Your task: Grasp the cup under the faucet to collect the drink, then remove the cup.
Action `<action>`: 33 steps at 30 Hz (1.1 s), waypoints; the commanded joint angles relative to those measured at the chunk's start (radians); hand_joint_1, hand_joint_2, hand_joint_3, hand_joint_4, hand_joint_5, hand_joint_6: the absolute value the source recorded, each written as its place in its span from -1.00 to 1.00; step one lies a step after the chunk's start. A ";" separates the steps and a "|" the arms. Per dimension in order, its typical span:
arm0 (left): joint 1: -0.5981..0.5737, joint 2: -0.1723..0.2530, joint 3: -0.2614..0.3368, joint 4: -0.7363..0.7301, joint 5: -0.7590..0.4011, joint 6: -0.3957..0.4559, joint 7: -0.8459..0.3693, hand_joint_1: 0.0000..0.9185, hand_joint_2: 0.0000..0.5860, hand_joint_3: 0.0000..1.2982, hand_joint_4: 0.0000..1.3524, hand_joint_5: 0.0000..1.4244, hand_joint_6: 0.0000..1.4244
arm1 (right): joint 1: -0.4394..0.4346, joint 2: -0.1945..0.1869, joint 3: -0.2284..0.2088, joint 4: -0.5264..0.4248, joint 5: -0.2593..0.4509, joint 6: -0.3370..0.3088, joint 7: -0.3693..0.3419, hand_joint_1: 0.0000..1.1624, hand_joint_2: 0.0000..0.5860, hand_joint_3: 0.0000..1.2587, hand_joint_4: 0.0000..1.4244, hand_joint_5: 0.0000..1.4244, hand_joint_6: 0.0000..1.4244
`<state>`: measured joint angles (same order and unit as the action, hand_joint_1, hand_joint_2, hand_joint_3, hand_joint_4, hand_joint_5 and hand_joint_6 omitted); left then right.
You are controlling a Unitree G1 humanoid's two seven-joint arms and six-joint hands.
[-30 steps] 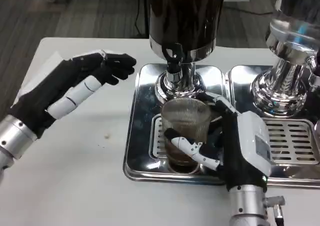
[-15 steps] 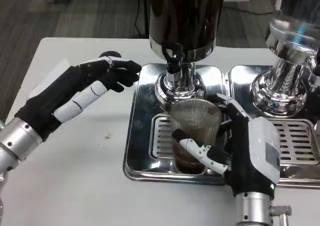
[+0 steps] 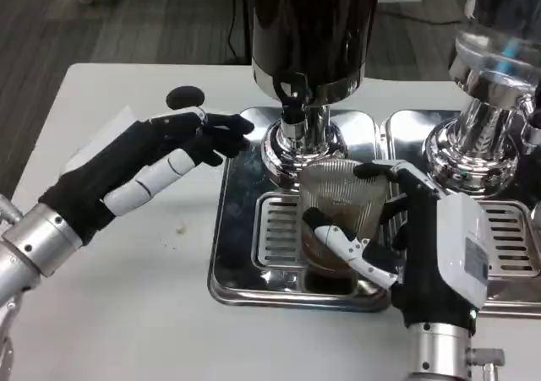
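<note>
My right hand (image 3: 423, 254) is wrapped around the ribbed glass cup (image 3: 340, 216), thumb across its front, fingers behind. The cup holds brown drink in its bottom and sits over the steel drip tray (image 3: 241, 254), just below the faucet (image 3: 293, 102) of the dark dispenser (image 3: 313, 26). My left hand (image 3: 156, 166) hovers empty, fingers extended toward the tray's edge, holding nothing.
</note>
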<state>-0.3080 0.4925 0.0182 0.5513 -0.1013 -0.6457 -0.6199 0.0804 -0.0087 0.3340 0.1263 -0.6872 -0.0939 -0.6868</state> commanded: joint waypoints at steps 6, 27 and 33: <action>-0.007 -0.001 -0.015 0.016 0.020 -0.038 -0.016 -1.00 -0.44 -0.45 -0.46 -0.50 -0.41 | 0.004 0.006 -0.001 -0.027 -0.012 -0.067 -0.060 0.26 -0.24 -0.10 -0.15 0.17 0.60; 0.024 0.000 -0.063 0.030 0.012 -0.094 -0.069 -1.00 -0.42 -0.46 -0.46 -0.50 -0.40 | 0.098 -0.016 -0.002 -0.175 -0.061 -0.107 -0.071 0.28 -0.26 -0.07 -0.12 0.21 0.64; 0.040 0.005 -0.065 0.020 0.004 -0.098 -0.086 -1.00 -0.42 -0.46 -0.46 -0.50 -0.39 | 0.112 -0.019 -0.001 -0.196 -0.065 -0.113 -0.067 0.28 -0.26 -0.06 -0.11 0.21 0.65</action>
<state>-0.2810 0.4914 -0.0465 0.5713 -0.1007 -0.7280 -0.6900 0.1974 -0.0248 0.3336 -0.0277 -0.7408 -0.1641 -0.7372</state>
